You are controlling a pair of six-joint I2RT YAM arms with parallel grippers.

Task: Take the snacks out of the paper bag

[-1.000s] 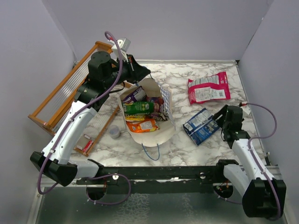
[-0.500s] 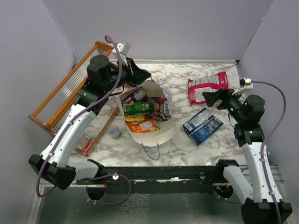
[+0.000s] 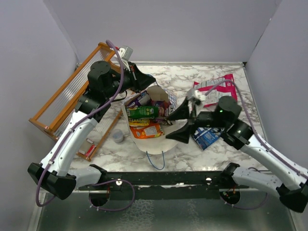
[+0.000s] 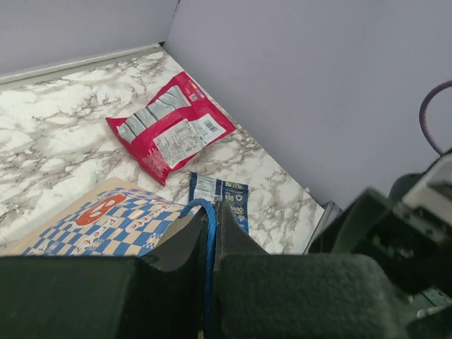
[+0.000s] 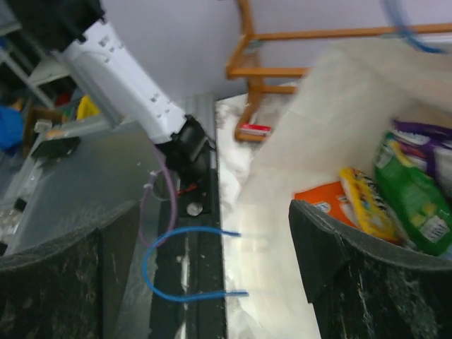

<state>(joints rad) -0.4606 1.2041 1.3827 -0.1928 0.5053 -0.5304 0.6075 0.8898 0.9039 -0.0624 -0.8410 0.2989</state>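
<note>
The paper bag lies with its mouth open toward the camera. Inside it are purple, green, yellow and orange snacks. My left gripper is at the bag's far rim, shut on the blue string handle, with the checkered outside below it. My right gripper is open at the bag's right rim; in the right wrist view it faces the cream inside and the orange packet. The pink-red pouch and the blue packet lie on the table to the right.
An orange wooden rack stands at the left, with a low frame holding a small red card in front of it. A small grey cup sits left of the bag. The bag's second blue handle lies toward the near edge. Walls close in on three sides.
My right arm has swung left from above the blue packet to the bag's right rim, its gripper open. My left gripper has stayed at the bag's far rim.
</note>
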